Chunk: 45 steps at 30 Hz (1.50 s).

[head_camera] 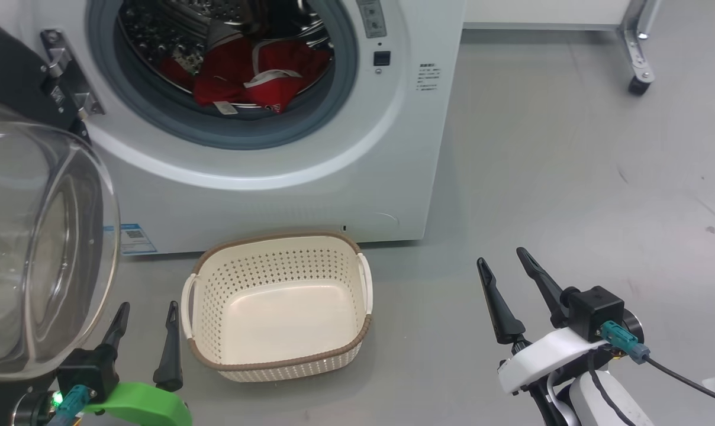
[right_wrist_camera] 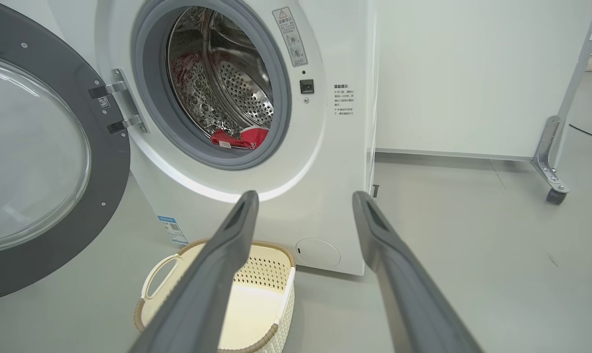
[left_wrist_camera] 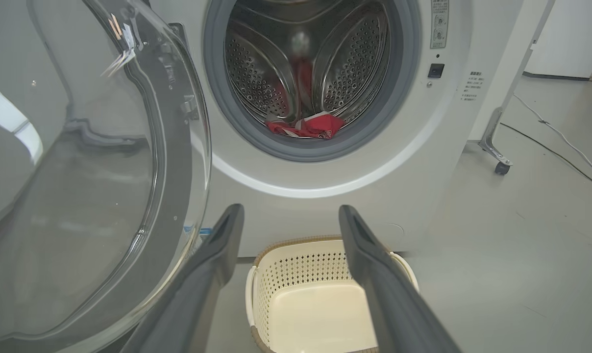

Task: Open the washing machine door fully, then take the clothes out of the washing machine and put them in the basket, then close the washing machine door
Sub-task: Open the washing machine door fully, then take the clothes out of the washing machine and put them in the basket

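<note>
Clear-bowled door point(head_camera: 38, 248) hangs open; red clothes point(head_camera: 221, 89) crumpled inside.

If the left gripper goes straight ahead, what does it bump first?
Probably the front of the washing machine, near the opening's lower edge. The left gripper looks aimed over the basket, but depth is unclear.

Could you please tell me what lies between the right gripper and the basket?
Only bare grey floor lies between the right gripper and the basket; the head view shows this.
</note>
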{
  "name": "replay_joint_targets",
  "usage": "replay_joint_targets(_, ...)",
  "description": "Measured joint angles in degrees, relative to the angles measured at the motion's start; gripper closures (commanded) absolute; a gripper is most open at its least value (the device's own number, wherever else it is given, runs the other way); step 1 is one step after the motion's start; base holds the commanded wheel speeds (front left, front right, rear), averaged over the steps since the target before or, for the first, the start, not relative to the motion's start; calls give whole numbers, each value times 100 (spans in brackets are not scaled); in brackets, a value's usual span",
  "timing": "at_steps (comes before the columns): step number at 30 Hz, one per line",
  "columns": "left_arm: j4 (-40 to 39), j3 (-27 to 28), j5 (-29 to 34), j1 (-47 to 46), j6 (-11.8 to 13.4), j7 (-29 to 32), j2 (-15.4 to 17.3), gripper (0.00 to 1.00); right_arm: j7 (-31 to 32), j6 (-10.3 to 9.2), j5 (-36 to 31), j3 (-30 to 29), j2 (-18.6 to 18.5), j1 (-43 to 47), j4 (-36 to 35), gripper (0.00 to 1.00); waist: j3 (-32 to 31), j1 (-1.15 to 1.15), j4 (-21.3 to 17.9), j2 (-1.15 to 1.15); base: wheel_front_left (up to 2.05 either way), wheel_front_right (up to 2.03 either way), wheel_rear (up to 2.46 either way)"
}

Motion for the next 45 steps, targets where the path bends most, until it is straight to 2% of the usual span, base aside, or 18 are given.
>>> replay_joint_targets(8, -18, -27, 0, 15, 1, 58, -16, 0, 0, -97, -1, -54, 0, 37, -53, 0, -54, 0, -216, 0, 0, 0, 0)
replay_joint_targets(45, -220, 37, 96, 68, 69, 43, -88, 0, 0, -146, -4, -74, 1, 114, -147, 0, -46, 0, -286, 0, 8, -8, 0)
